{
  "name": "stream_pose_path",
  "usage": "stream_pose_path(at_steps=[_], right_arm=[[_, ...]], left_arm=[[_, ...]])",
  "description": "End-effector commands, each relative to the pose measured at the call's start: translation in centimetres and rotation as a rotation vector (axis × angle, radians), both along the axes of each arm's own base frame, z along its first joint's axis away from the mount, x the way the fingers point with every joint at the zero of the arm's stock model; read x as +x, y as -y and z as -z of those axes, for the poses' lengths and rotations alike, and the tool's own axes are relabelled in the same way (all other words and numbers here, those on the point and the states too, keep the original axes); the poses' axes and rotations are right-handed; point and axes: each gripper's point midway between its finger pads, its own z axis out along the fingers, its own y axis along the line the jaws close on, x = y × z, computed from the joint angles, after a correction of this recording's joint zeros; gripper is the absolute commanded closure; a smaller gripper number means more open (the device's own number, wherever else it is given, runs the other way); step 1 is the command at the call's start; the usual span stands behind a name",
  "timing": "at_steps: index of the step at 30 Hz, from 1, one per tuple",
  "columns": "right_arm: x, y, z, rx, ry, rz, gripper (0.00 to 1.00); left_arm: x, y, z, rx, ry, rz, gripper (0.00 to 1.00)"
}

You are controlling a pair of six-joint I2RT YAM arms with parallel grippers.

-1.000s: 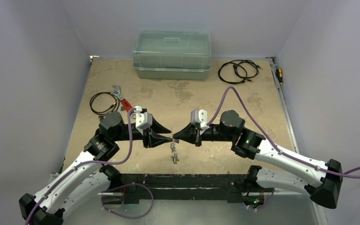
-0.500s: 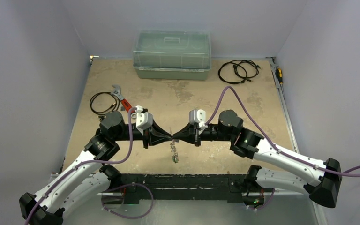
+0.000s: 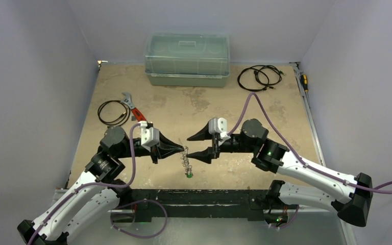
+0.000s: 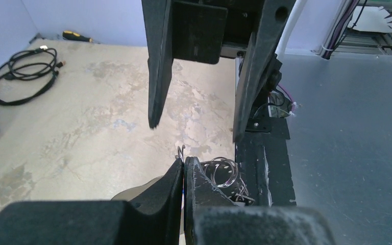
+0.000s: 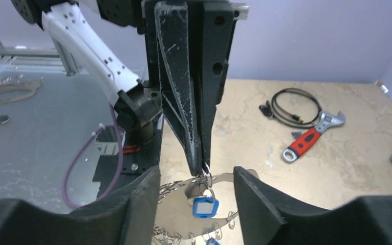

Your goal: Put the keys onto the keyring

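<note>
Left gripper (image 3: 184,149) clenched on keys (image 3: 187,164); right gripper (image 3: 190,146) jaws apart.
Thin wire loops, silver keys, oblong plastic blue tag (image 5: 204,206) and green tag (image 3: 189,174) dangle between tapered black fingers, near-centre over mottled tan table (image 3: 209,102).

No writing, brand, number or sign can be read in any view. The blue tag (image 5: 204,206) hangs off the keyring (image 5: 220,177) just under the tips of the left claw (image 5: 202,164), and its face is too small and blurred to show lettering. The red-handled wrench (image 5: 311,137) lies well beyond that claw, and any mark on it is unreadable.
</note>
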Motion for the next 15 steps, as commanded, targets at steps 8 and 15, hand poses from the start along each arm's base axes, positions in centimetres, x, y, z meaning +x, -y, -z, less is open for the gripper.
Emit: stream_pose_path(at_steps=[8, 15], right_arm=[[-0.3, 1.4, -4.8, 0.161, 0.065, 0.038, 0.44], [0.4, 0.3, -3.2, 0.124, 0.045, 0.038, 0.54]], left_arm=[[-0.7, -0.6, -2.8, -0.076, 0.126, 0.001, 1.0], [-1.1, -0.9, -3.4, -0.101, 0.153, 0.003, 1.0]])
